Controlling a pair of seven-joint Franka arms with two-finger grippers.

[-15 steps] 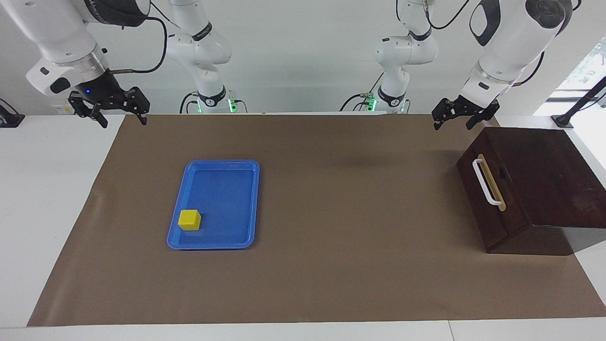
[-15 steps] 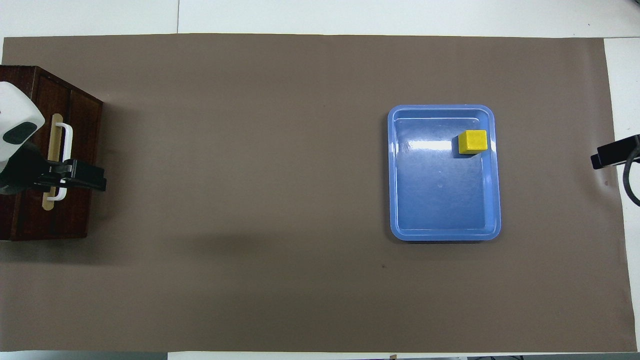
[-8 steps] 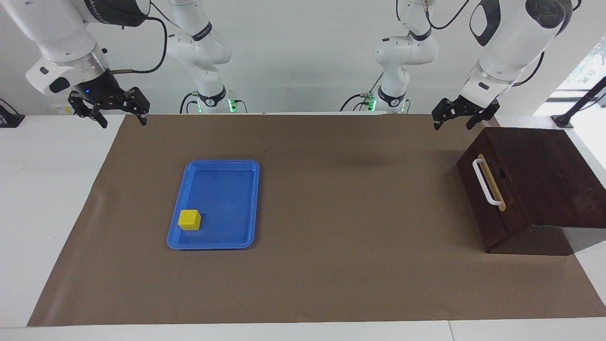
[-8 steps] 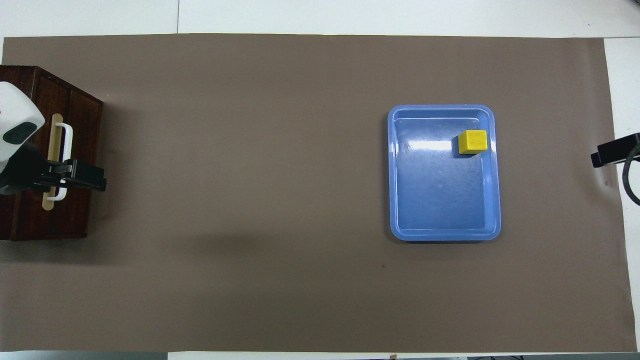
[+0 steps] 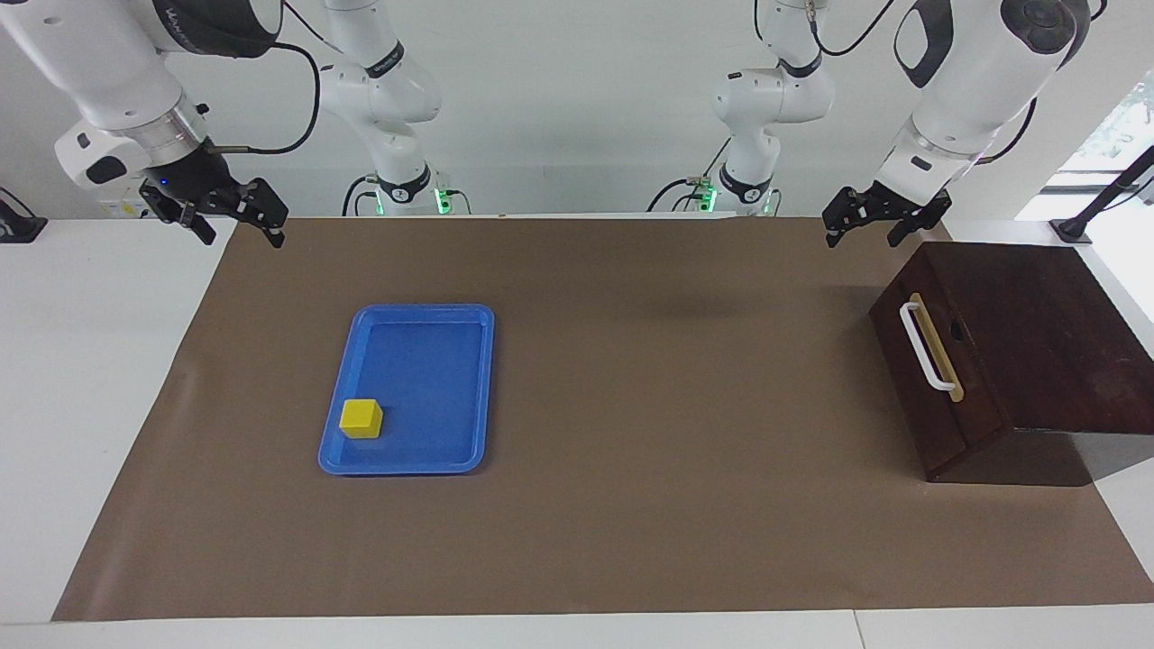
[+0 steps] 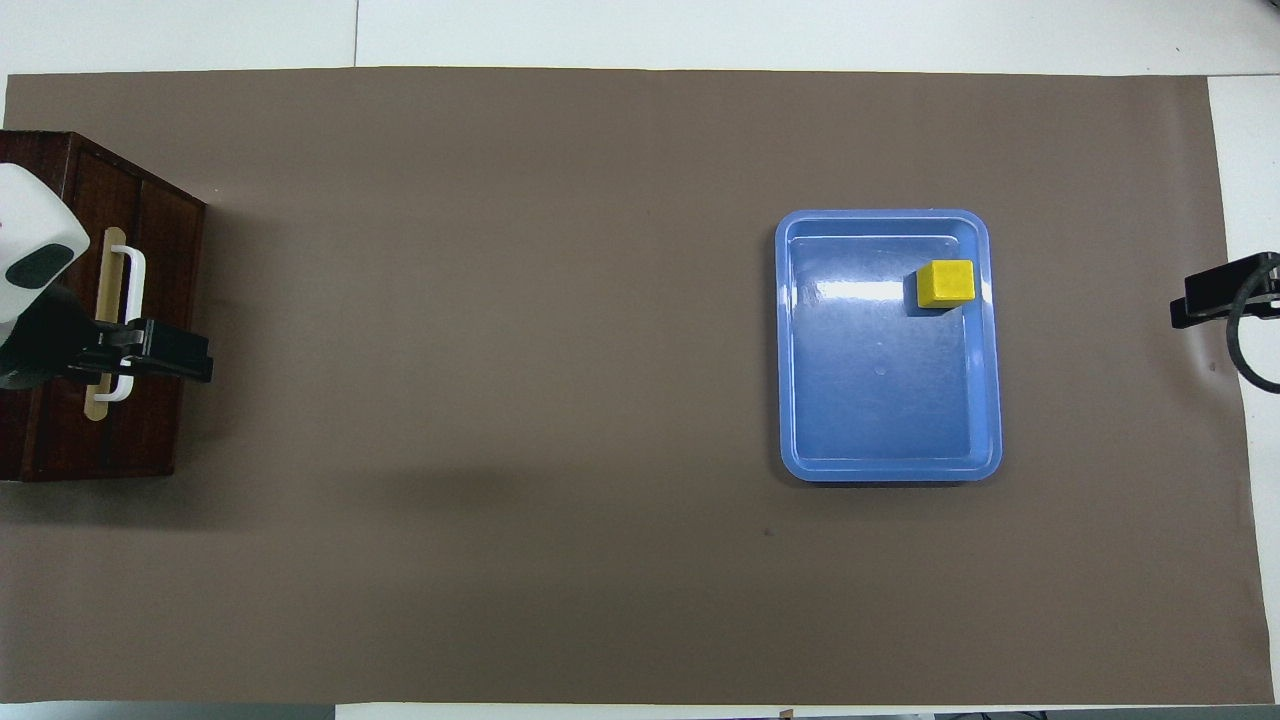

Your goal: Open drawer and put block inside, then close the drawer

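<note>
The dark brown box's drawer (image 5: 938,397) is shut at the left arm's end of the table, its white bar handle (image 5: 921,347) facing the table's middle. It also shows in the overhead view (image 6: 150,300). The yellow block (image 5: 361,418) lies in the blue tray (image 5: 451,361), at the corner farther from the robots; the overhead view shows the block (image 6: 946,283) too. My left gripper (image 5: 863,239) is open and empty, up in the air beside the box's robot-side corner. My right gripper (image 5: 243,239) is open and empty, raised over the brown mat's edge at the right arm's end.
A brown mat (image 5: 631,505) covers most of the white table. The blue tray (image 6: 885,440) sits on it toward the right arm's end. From above, the left gripper (image 6: 170,352) overlaps the drawer handle.
My right gripper has shifted and turned slightly toward the mat. The left arm, the block and the drawer have not moved.
</note>
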